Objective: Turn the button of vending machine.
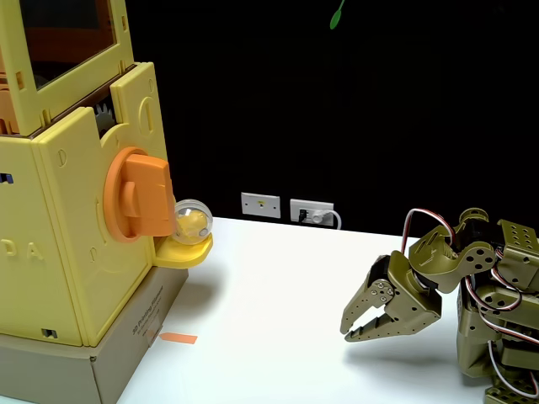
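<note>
Orange button (139, 195), raised bar upright

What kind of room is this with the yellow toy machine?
Probably a lab or hobby workroom, though I can't be sure. A white table holds a small olive robot arm, a toy vending machine stands on a cardboard box, and wall sockets sit before a dark backdrop.

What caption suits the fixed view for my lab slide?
Olive claw, nearly closed, hovers just above the white table away from the tall yellow plastic vending machine and its large orange round knob.
</note>
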Available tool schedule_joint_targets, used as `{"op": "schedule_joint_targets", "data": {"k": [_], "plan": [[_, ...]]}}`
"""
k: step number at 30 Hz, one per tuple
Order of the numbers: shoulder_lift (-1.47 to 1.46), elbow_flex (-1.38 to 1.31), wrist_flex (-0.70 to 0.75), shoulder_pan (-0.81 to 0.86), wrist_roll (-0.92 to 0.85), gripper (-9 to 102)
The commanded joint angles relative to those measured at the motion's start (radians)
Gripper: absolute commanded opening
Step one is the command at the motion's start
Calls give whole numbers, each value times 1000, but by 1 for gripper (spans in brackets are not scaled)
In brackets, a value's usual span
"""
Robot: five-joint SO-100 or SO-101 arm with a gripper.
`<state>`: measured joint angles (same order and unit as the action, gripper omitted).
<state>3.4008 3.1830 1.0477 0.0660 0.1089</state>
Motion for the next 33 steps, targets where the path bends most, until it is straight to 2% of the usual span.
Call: {"op": "schedule_joint_targets", "data": {"k": [1,4,15,33], "plan": [[143,5,17,5,20,1],[143,8,78,5,63,1],[144,86,6,0,80,0],[144,95,-23,-8,86,-1]]}}
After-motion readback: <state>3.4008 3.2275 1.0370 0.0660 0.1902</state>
